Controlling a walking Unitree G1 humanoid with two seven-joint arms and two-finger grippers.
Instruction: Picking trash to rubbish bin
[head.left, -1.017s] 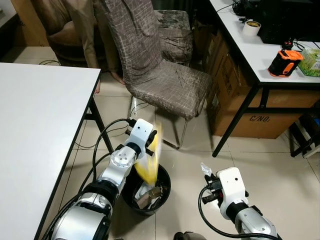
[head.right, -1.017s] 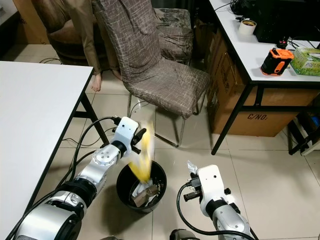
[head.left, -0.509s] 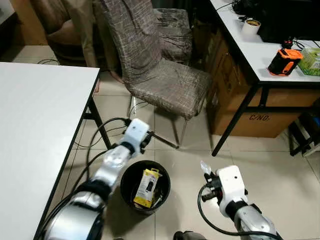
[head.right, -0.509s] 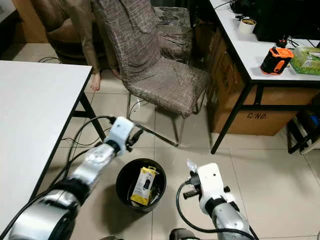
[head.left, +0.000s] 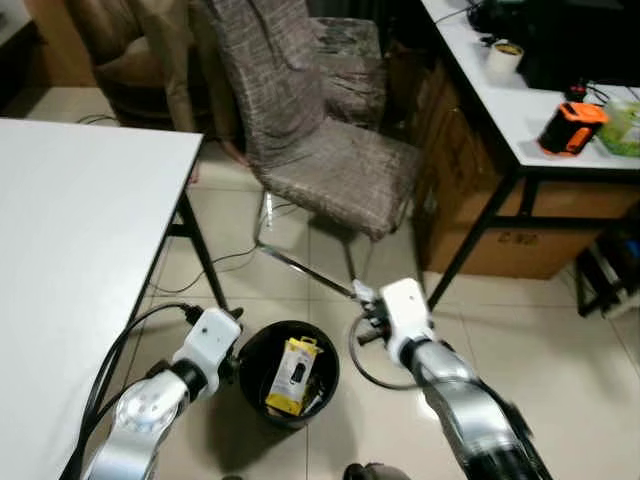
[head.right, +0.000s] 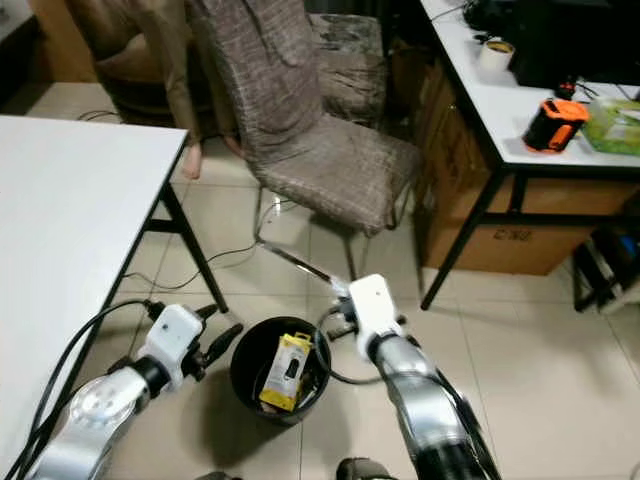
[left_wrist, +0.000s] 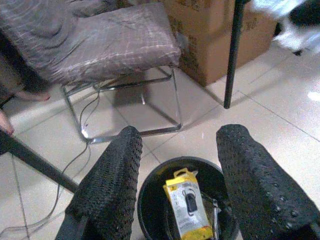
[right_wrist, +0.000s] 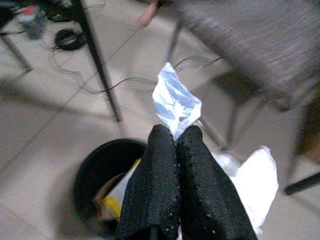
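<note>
A black rubbish bin (head.left: 325, 352) stands on the tiled floor beside the white table's leg. Inside it lies a yellow packet (head.left: 292, 373) on other scraps, also clear in the left wrist view as the yellow packet (left_wrist: 187, 210). My left gripper (head.left: 234, 362) hangs low at the bin's left rim, open and empty, its fingers (left_wrist: 112, 180) spread wide. My right gripper (head.left: 364, 303) is just past the bin's far right rim, shut on a crumpled clear plastic wrapper (right_wrist: 175, 100). In the right wrist view the bin (right_wrist: 95, 175) lies below the fingertips.
A fabric-covered chair (head.left: 345, 165) with metal legs stands right behind the bin. The white table (head.left: 70, 250) fills the left side. A desk (head.left: 505, 115) with cardboard boxes under it is on the right. Cables trail on the floor (head.left: 215, 265).
The yellow packet left my left gripper and dropped into the bin. The left arm then drew back to the bin's left. The right arm swung forward to the bin's far right rim.
</note>
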